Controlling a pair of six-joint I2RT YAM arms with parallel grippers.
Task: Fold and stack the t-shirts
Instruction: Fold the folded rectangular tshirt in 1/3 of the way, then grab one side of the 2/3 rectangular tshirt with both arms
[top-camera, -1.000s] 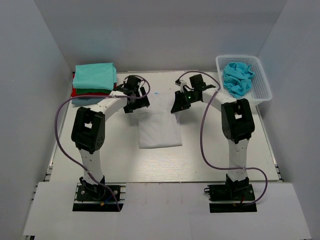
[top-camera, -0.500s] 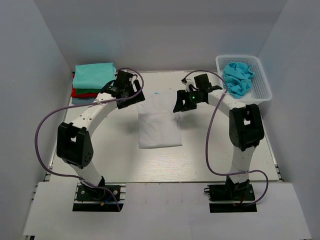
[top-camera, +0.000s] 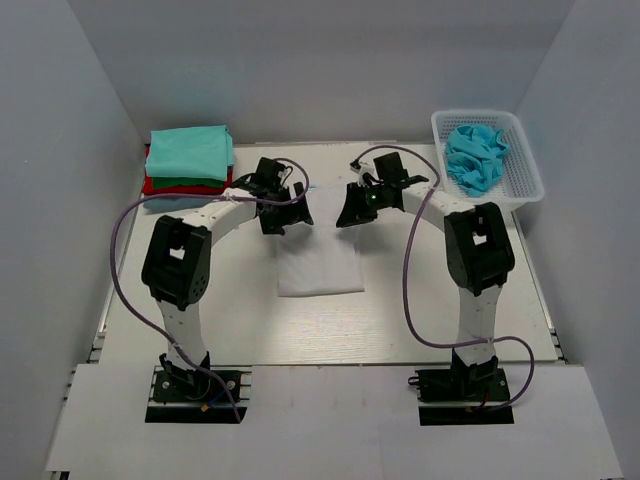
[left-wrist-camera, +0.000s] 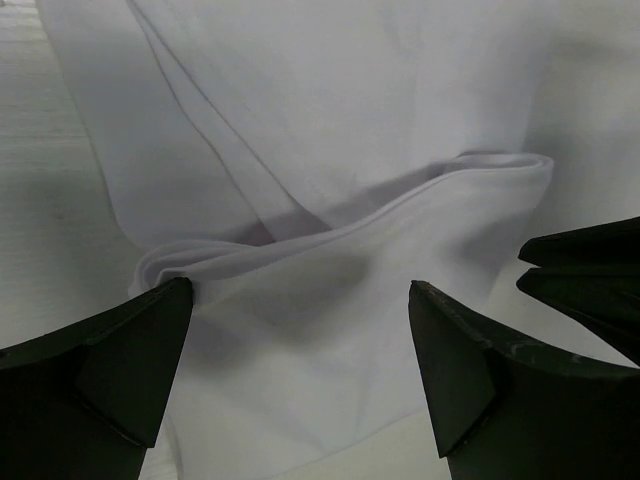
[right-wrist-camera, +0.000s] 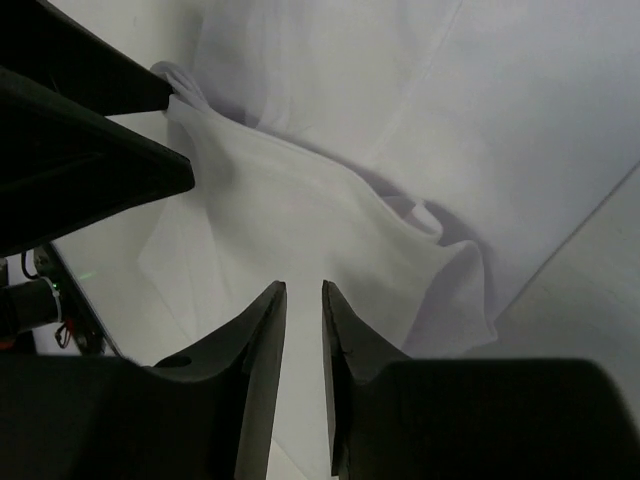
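Observation:
The white t-shirt lies part-folded in the middle of the table, with a raised folded edge across its middle. My left gripper hangs over the shirt's left side. Its jaws are wide open with cloth below them. My right gripper is at the right side. Its jaws stand nearly together with white cloth in the narrow gap. A flap of the shirt runs up to its fingertips.
A stack of folded tees, teal on top and red beneath, sits at the back left. A white lattice basket at the back right holds a crumpled light blue tee. Purple cables loop beside both arms.
My left arm swung out toward the back-left stack, then came back over the shirt's left side, open. My right gripper shifted slightly left. The shirt's far edge still lies flat.

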